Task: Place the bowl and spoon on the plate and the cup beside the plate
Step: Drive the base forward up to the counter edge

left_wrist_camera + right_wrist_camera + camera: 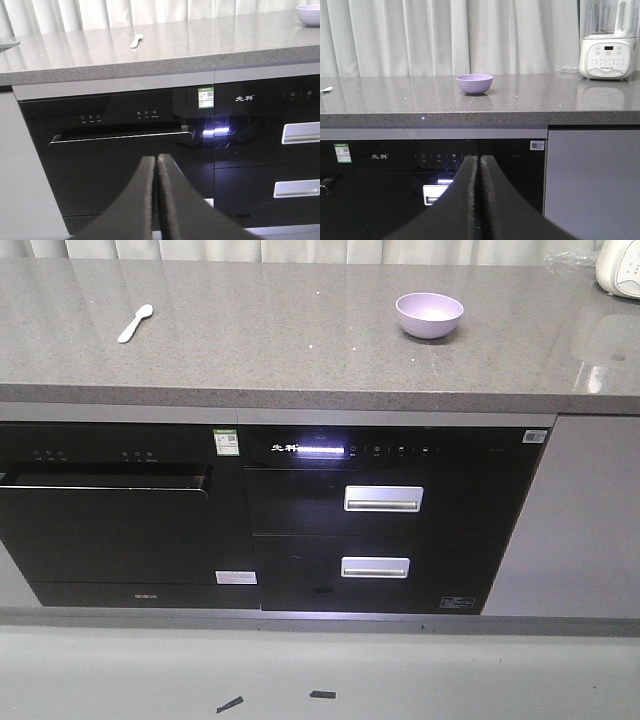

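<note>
Hanging low before the black appliance fronts (pixel 380 520), the left tool (pixel 156 159) and right tool (pixel 479 159) are each pressed together and hold nothing, apparently parked ahead of a first reach. On the grey bench (pixel 280 350) above, the bowl (pixel 429 315) sits at right, with the spoon (pixel 135 324) well apart at left. Only the edge of a plate shows, at far left in the left wrist view, and no cup appears in any view; bowl and spoon are still apart, so arranging looks unstarted.

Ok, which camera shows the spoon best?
Exterior front-facing: the spoon lies whole, from above, head and handle distinct. Left wrist shows it small and foreshortened; right wrist catches only a sliver at the frame's left edge.
</note>
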You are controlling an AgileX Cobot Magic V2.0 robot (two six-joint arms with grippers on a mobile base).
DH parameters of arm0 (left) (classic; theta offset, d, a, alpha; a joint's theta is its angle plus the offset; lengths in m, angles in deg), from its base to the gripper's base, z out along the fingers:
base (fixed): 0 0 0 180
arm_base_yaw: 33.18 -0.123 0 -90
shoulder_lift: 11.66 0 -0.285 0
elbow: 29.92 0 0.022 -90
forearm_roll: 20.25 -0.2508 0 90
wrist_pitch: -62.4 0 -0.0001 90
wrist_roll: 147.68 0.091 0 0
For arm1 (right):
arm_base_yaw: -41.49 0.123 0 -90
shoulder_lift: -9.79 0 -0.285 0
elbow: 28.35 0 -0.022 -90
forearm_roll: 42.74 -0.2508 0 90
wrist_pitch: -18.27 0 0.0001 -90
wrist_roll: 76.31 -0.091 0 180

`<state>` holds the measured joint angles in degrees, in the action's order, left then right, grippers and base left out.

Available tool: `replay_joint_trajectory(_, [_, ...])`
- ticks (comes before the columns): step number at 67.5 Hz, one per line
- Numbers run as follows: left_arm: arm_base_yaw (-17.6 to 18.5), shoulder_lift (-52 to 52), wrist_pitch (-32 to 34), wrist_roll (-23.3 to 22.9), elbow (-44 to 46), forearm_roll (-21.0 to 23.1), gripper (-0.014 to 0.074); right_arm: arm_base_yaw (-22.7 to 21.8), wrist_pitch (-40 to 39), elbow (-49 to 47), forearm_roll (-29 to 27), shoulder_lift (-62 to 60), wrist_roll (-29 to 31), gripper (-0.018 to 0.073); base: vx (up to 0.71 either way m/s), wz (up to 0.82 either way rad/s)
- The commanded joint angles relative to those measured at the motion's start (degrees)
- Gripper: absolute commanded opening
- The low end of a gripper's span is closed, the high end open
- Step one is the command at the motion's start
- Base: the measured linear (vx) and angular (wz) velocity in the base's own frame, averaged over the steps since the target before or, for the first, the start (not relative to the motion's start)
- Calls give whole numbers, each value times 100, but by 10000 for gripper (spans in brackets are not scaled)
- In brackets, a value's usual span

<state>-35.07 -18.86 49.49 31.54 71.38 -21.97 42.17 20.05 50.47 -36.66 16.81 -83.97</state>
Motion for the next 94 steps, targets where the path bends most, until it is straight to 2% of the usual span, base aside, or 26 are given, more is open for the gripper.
replay_joint_trajectory(1, [-8, 85, 411, -59, 46, 44, -6, 10, -440, 25, 39, -40, 15, -3, 10, 1])
replay_joint_trajectory(94, [-8, 85, 411, -59, 46, 44, -6, 10, -440, 25, 39, -40, 15, -3, 9, -2])
